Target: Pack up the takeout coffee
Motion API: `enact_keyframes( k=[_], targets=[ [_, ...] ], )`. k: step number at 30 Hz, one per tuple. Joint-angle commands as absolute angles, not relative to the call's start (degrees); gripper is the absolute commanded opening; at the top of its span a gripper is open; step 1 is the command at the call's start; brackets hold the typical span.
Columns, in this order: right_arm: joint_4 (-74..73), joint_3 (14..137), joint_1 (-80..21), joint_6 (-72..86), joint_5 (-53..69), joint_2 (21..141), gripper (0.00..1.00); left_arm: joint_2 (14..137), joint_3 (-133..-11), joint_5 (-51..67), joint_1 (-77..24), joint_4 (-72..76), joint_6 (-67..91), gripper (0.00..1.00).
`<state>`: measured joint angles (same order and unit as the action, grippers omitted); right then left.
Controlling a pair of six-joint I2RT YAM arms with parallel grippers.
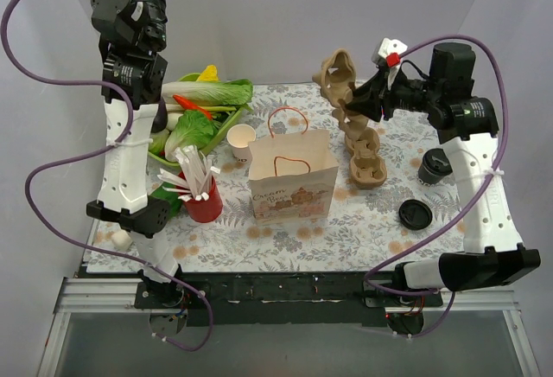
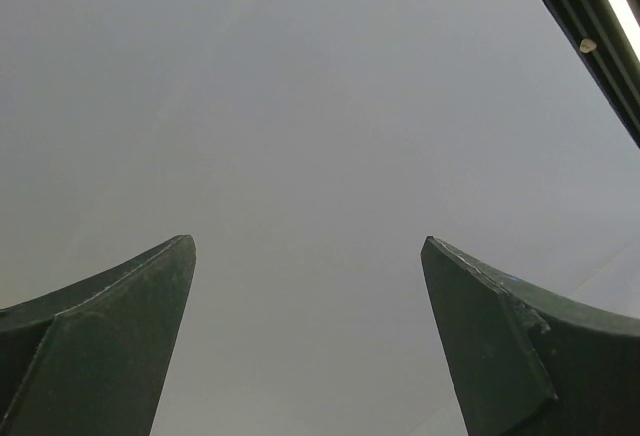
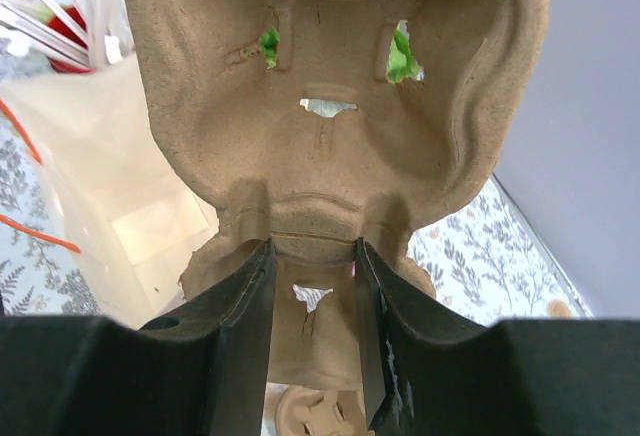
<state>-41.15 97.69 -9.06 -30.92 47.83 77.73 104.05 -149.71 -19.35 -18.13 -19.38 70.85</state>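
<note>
The takeout coffee (image 1: 435, 167), a small paper cup with a black lid, stands on the floral cloth at the right, below my right arm. My right gripper (image 1: 363, 103) is shut on the narrow middle of a brown cardboard carrier (image 1: 340, 73) and holds it tilted up off the table. In the right wrist view the fingers (image 3: 250, 306) pinch the carrier (image 3: 330, 106) at its narrow middle, and my right gripper (image 3: 314, 248) is closed there. My left gripper (image 2: 306, 241) is open and empty, pointing at a bare grey wall. It is out of the top view.
More cardboard carriers (image 1: 367, 165) lie under the lifted one. A loose black lid (image 1: 416, 214) lies front right. A paper bag (image 1: 292, 174) stands mid-table, with a lidless white cup (image 1: 241, 145), a red cup of stirrers (image 1: 201, 195) and a green vegetable tray (image 1: 226, 118) to its left.
</note>
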Motion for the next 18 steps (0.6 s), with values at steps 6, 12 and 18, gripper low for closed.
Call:
enact_keyframes(
  k=[6,12,18],
  targets=[
    [-46.05,107.75,-14.59,-30.85,52.73,77.34,0.10,105.29,-153.63,-20.13,-18.11,-18.72,75.05,0.98],
    [-48.51,107.40,-18.89,-32.60,52.03,77.08,0.10,106.18,-149.37,-13.73,-18.19,-14.43,68.16,0.98],
    [-53.86,110.04,-21.62,-37.08,49.40,78.05,0.09,92.92,-115.16,-16.27,-17.93,-6.69,52.61,0.98]
  ],
)
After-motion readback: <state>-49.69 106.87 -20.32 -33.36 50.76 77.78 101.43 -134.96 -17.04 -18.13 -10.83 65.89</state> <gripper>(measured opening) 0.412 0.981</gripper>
